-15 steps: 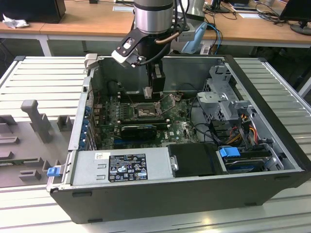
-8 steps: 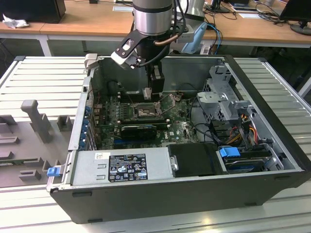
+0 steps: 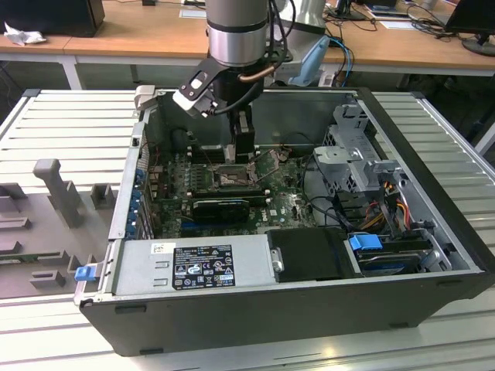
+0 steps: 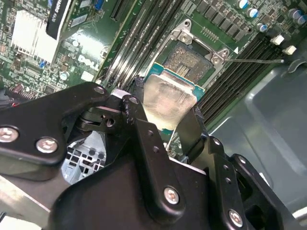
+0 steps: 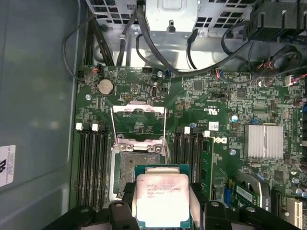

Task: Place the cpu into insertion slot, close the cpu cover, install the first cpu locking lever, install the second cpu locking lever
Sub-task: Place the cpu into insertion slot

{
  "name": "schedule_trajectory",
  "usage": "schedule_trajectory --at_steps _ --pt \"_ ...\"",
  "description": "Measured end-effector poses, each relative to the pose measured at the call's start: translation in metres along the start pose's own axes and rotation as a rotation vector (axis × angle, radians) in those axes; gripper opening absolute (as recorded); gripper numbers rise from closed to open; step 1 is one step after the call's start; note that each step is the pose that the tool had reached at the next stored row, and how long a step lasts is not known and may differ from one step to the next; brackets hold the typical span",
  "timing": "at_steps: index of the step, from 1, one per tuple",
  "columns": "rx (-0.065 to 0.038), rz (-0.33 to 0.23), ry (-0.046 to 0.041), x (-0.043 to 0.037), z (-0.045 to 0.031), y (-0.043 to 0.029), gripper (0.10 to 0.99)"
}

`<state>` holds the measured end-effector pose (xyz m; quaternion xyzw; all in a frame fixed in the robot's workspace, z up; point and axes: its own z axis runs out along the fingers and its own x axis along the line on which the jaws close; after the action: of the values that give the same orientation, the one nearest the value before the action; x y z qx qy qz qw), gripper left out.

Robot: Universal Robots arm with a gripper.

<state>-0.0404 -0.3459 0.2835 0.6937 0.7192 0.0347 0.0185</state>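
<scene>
My gripper (image 5: 161, 195) is shut on the cpu (image 5: 160, 206), a square chip with a pale metal face on a green edge, held by two opposite sides between black fingers (image 5: 126, 199). It hangs just above and partly beside the insertion slot (image 5: 136, 168), whose dark centre lies uncovered. The cpu cover (image 5: 139, 109) is swung open away from the slot, with thin wire levers (image 5: 164, 129) raised along its sides. In the second wrist view the cpu (image 4: 169, 101) overlaps the near edge of the insertion slot (image 4: 191, 58). In the exterior view the gripper (image 3: 243, 151) is low over the insertion slot (image 3: 232, 179).
Long black memory slots (image 5: 91, 163) flank the socket on both sides. A finned heatsink (image 5: 263, 141) and cable bundles (image 5: 158, 52) sit on the board. The computer case walls (image 3: 433, 154) surround the work, with a power supply (image 3: 193, 264) along the front.
</scene>
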Motion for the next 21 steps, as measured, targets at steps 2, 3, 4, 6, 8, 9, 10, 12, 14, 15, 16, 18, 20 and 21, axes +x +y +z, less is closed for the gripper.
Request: schedule_trajectory --at_steps 2,3,4,6,8,9,10,12,14,15,16,18,20,21 --pt "-0.001 0.000 -0.0002 0.0013 0.0064 -0.0006 0.529" --pt "-0.001 0.000 -0.0003 0.0042 0.0107 -0.0008 0.529" --pt "-0.001 0.000 -0.0002 0.0068 0.0136 -0.0009 0.529" --pt "-0.001 0.006 -0.0007 0.0109 0.0186 -0.0011 0.529" --pt "-0.001 0.024 -0.0019 0.0121 0.0238 -0.0016 0.529" --pt "-0.001 0.032 -0.0026 0.0126 0.0277 -0.0028 0.529" --pt "-0.001 0.033 -0.0027 0.0136 0.0310 -0.0049 0.529" --pt "-0.001 0.033 -0.0026 0.0165 0.0404 -0.0074 0.529" --pt "-0.001 0.032 -0.0026 0.0174 0.0460 -0.0078 0.529" --pt "-0.001 0.032 -0.0026 0.0174 0.0474 -0.0079 0.529" --pt "-0.001 0.032 -0.0026 0.0174 0.0493 -0.0080 0.529" --pt "-0.001 0.033 -0.0028 0.0173 0.0502 -0.0081 0.529" --pt "-0.001 0.033 -0.0025 0.0174 0.0515 -0.0082 0.529" --pt "-0.001 0.033 -0.0027 0.0173 0.0527 -0.0083 0.529"
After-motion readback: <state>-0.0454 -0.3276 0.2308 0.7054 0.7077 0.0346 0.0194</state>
